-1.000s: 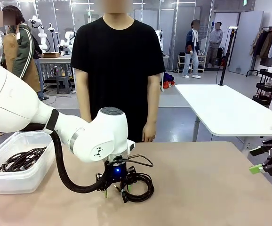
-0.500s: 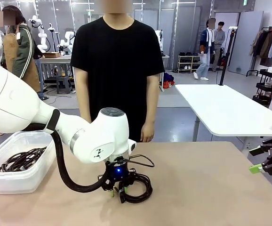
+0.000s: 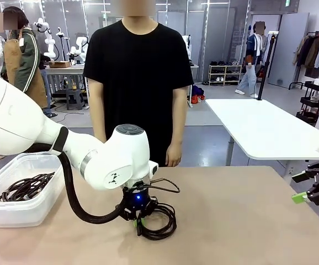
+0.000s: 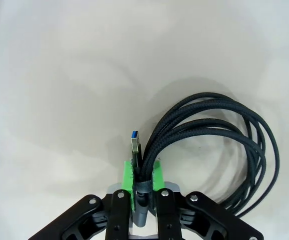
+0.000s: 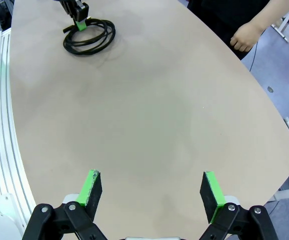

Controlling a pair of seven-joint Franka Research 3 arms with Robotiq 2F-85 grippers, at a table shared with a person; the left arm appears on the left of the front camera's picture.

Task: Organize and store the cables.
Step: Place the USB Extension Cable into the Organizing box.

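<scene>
**Left pincer clamped on a cable coil at the table's middle**

The left arm's black two-finger gripper with green pads (image 4: 143,176) is pressed together on the bunched strands of a black braided cable wound in a round coil (image 4: 219,150), a blue-tipped plug (image 4: 135,144) standing up beside the pads. The coil lies on the broad tan tabletop (image 3: 242,221), in front of a person in a black T-shirt (image 3: 137,72) standing at the far edge.

At the table's left end sits a clear plastic bin (image 3: 24,190) holding more black coiled cables (image 3: 24,187); how many is hard to tell.

The right arm's black gripper (image 5: 152,189) hangs spread wide above bare tabletop, well apart from the coil.
</scene>
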